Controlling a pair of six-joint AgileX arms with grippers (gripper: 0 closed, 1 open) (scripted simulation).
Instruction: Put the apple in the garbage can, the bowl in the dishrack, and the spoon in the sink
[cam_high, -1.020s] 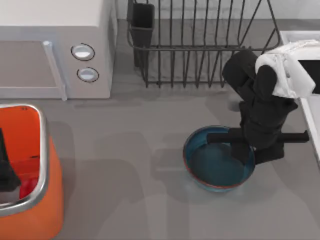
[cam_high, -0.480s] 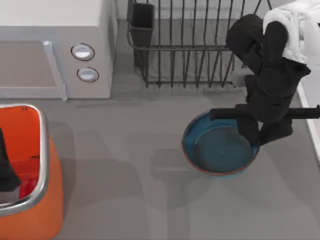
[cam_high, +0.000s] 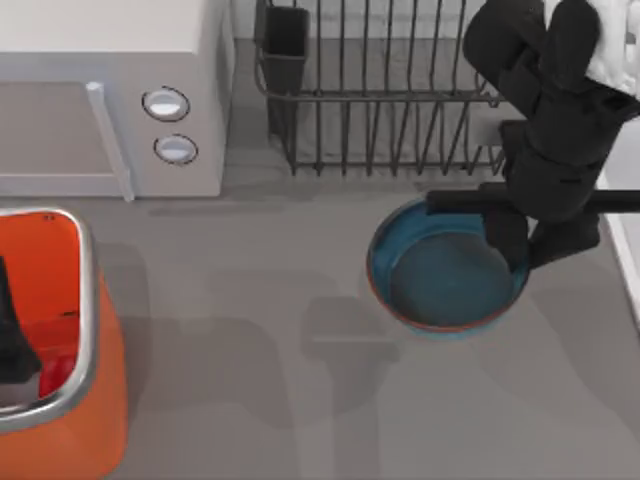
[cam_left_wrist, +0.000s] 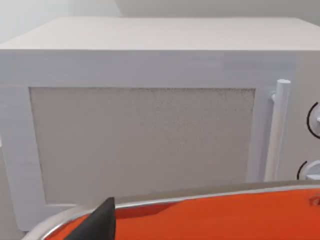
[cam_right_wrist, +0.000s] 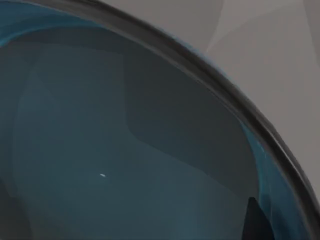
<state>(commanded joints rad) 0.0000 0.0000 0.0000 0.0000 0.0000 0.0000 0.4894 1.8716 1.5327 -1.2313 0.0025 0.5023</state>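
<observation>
The blue bowl (cam_high: 440, 275) with its reddish-brown rim hangs a little above the table, just in front of the dark wire dishrack (cam_high: 380, 100). My right gripper (cam_high: 530, 243) is shut on the bowl's right rim, one finger inside and one outside. The bowl's blue inside (cam_right_wrist: 125, 150) is close up in the right wrist view. At the left edge, my left gripper (cam_high: 12, 345) hangs inside the orange garbage can (cam_high: 100, 400), beside the red apple (cam_high: 55, 375) lying in it. The pale sink (cam_high: 630, 280) shows at the right edge. The spoon is out of view.
A white microwave (cam_high: 100, 100) with two round knobs stands at the back left, just behind the garbage can; its door (cam_left_wrist: 145, 140) faces the left wrist camera. A dark utensil cup (cam_high: 286, 50) sits at the dishrack's left corner. Bare grey tabletop (cam_high: 250, 300) lies between can and bowl.
My right gripper has carried the bowl off the table and toward the dishrack. The left arm and the apple have not moved.
</observation>
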